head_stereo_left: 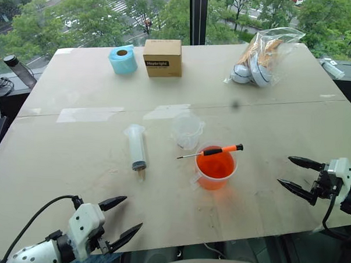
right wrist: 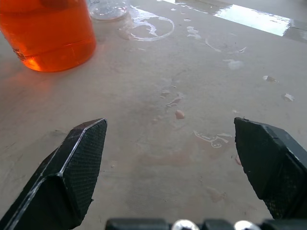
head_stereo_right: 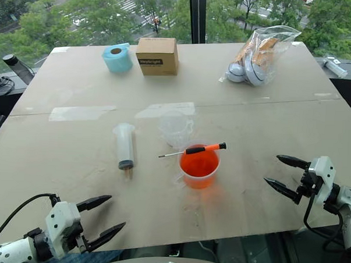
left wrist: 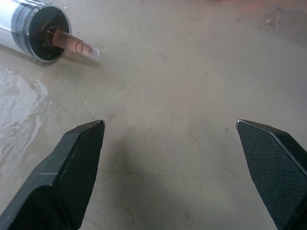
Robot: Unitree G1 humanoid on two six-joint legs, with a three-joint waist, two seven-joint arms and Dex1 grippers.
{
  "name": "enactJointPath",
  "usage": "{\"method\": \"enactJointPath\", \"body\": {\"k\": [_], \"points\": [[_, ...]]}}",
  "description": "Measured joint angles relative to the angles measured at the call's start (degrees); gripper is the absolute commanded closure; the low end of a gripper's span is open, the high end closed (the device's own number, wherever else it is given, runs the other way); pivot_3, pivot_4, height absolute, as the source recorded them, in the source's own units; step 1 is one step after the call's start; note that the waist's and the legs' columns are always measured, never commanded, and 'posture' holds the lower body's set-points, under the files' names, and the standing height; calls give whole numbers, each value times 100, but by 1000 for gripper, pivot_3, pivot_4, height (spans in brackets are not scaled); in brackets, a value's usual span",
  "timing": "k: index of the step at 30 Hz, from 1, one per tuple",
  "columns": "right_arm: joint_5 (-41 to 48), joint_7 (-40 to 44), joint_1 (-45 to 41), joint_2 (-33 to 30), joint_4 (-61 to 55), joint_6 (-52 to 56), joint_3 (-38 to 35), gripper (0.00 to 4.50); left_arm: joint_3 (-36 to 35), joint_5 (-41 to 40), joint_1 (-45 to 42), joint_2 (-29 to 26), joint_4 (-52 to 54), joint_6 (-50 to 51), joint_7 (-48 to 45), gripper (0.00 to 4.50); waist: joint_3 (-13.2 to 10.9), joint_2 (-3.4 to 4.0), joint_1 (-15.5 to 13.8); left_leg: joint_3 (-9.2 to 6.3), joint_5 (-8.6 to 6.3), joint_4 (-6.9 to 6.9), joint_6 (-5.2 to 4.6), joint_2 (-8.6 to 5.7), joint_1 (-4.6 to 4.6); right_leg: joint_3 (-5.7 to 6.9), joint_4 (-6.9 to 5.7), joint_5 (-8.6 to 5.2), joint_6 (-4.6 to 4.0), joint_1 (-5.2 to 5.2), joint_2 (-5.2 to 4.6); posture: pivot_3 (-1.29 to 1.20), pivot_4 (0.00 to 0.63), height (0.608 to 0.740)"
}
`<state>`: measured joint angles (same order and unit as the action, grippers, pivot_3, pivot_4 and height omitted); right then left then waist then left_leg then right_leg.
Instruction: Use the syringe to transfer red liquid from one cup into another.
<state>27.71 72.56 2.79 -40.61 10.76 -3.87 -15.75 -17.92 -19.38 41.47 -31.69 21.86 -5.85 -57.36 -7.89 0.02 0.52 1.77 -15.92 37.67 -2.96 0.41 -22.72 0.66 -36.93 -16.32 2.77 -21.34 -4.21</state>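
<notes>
The clear syringe (head_stereo_left: 137, 145) lies flat on the table's middle, nozzle toward me; its dark seal and nozzle (left wrist: 45, 36) show in the left wrist view. To its right stands the wider cup (head_stereo_left: 215, 167) holding orange-red liquid (right wrist: 48, 33), an orange-handled screwdriver (head_stereo_left: 212, 151) resting across its rim. The narrower clear cup (head_stereo_left: 186, 129) stands empty just behind it. My left gripper (head_stereo_left: 122, 219) hangs open at the near left edge, short of the syringe. My right gripper (head_stereo_left: 299, 175) is open at the right, apart from the cups.
At the table's far side sit a blue tape roll (head_stereo_left: 122, 60), a brown cardboard box (head_stereo_left: 163, 57) and a clear bag (head_stereo_left: 263, 57) of items. Wet smears and droplets (right wrist: 177, 103) mark the tabletop near the cups. The table's front edge (head_stereo_left: 217, 241) runs close below both grippers.
</notes>
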Motion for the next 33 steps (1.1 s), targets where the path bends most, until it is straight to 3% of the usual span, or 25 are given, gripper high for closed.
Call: {"method": "enactJointPath", "body": {"k": [25, 31, 33], "points": [[31, 382, -230, -379, -197, 343, 27, 45, 41, -125, -523, -194, -5, -56, -15, 0, 0, 0, 9, -2, 0, 23, -1, 1, 3, 1, -18, 1, 2, 6, 4, 0, 150, 740], [451, 472, -927, -883, -1008, 1126, 30, 45, -233, -926, -789, -834, 236, 328, -476, 0, -3, 0, 11, -7, 0, 35, 0, 3, 1, 4, -30, 1, 2, 4, 4, 0, 150, 740], [795, 398, -1399, -1172, -1593, 1915, 179, 45, -465, -1317, -926, -1246, 490, 582, -749, 0, -6, 5, 12, -7, 0, 38, 0, 4, -2, 4, -33, 0, 1, 0, 2, 0, 150, 740]]}}
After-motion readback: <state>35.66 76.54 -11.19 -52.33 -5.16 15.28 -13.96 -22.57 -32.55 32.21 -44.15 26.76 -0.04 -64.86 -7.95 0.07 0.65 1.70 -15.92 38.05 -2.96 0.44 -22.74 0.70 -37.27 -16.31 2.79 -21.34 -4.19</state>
